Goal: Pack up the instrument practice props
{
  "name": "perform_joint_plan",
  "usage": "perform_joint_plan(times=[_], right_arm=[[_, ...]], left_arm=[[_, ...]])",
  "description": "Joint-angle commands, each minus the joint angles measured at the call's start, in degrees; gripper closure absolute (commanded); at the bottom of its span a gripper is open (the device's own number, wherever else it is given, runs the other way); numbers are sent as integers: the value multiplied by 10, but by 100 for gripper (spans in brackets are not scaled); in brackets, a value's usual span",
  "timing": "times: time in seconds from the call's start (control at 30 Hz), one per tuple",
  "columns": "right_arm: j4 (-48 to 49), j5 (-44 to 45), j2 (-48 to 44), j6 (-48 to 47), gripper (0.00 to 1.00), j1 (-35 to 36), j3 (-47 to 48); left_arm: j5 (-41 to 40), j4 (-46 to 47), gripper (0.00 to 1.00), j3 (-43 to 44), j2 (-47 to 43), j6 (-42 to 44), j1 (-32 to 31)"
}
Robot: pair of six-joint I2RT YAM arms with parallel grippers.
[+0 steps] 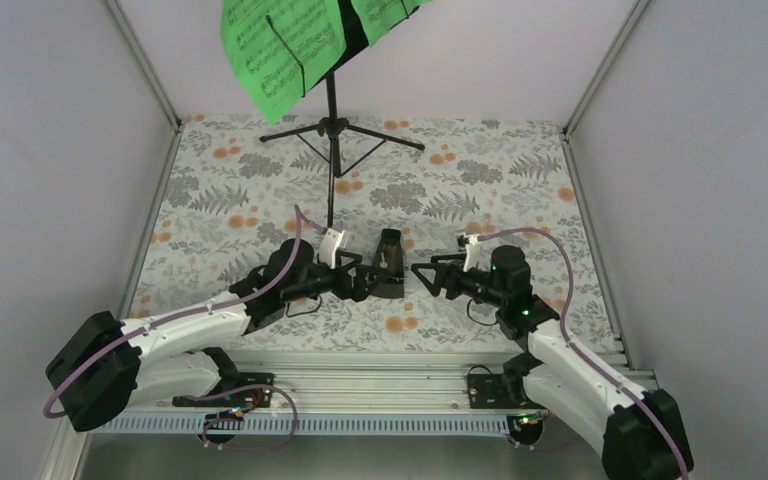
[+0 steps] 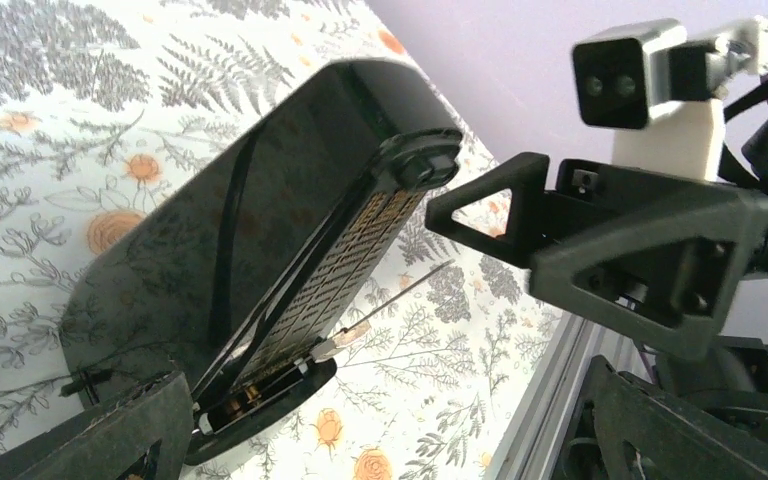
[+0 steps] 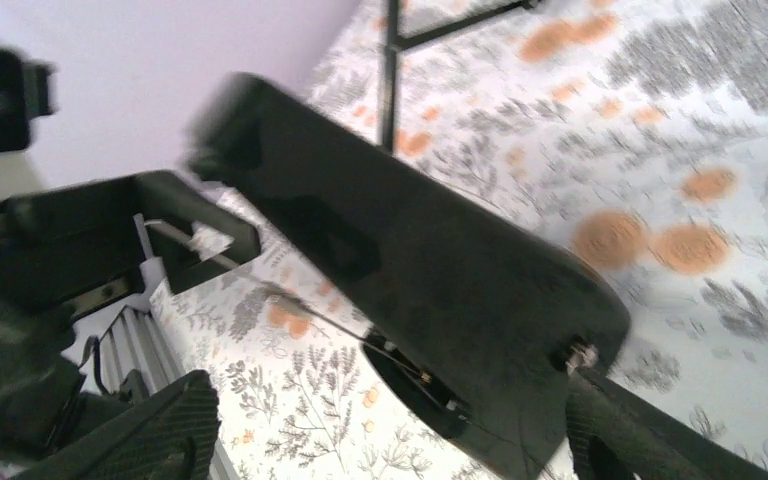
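Note:
The small dark metronome stands on the flowered table between my two grippers. In the left wrist view the metronome fills the middle, its scale face showing and a thin pendulum rod swung out to the side. My left gripper is open, with one finger by the metronome's base. My right gripper is open too, and its far finger sits at the base of the blurred metronome. The black music stand rises at the back and carries green music sheets.
The stand's tripod legs spread over the back of the table. White walls close the left, right and back sides. An aluminium rail runs along the near edge by the arm bases.

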Motion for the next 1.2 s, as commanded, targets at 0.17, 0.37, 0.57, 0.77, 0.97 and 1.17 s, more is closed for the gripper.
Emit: perform_joint_plan(times=[0.17,0.37,0.57,0.77,0.97,1.17], right_arm=[[77,1,-71,-120,0,30,1],[182,-13,-47,-186,0,31,-7],[259,-53,2,-237,0,30,-9],[309,-85,59,-259,0,31,3],[346,-115,116,-259,0,30,32],[344,-135,178,-290,0,34,65]], left_arm=[[-11,-161,0,120,-60,60,57],[69,-275,0,238,33,148,104],[125,-324,0,326,117,210,109],[107,-301,0,329,155,240,115],[214,-174,9,270,163,199,152],[262,-158,22,260,161,196,165]])
